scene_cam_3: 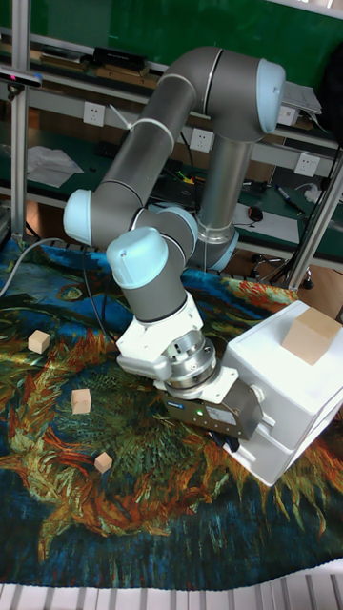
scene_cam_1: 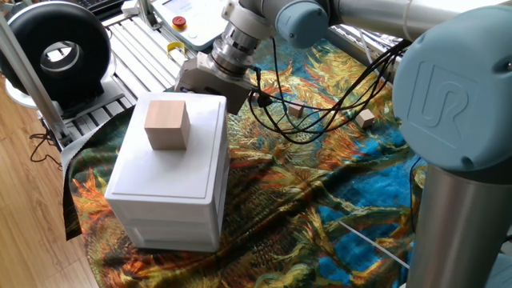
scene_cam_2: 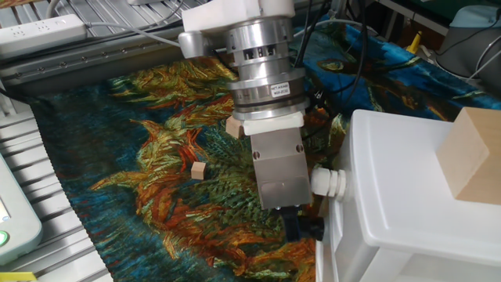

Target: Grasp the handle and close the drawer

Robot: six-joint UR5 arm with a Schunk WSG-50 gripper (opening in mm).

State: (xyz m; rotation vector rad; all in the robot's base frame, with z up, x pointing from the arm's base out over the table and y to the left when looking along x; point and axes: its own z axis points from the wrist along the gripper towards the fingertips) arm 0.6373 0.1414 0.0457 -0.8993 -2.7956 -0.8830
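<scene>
**Pincer hard against the cabinet: a slip or a shove is the risk**

The pincer (scene_cam_2: pixel 301 227) sits low at the cabinet's (scene_cam_1: pixel 172 180) face, well in from the cloth's (scene_cam_3: pixel 171 515) edge nearest the metal rails. Its dark fingertips (scene_cam_2: pixel 291 225) meet the drawer (scene_cam_2: pixel 333 251) front, where the handle must be, but the handle itself is hidden. I cannot tell whether the fingers are apart or clamped on it.

If the grip is shallow, the tab could slide free during the push, leaving the drawer ajar. A push off the drawer's line could skid the light cabinet over the cloth (scene_cam_1: pixel 320 208), or topple the cube (scene_cam_1: pixel 167 123) on top. The hanging cables (scene_cam_1: pixel 320 112) might snag.
</scene>
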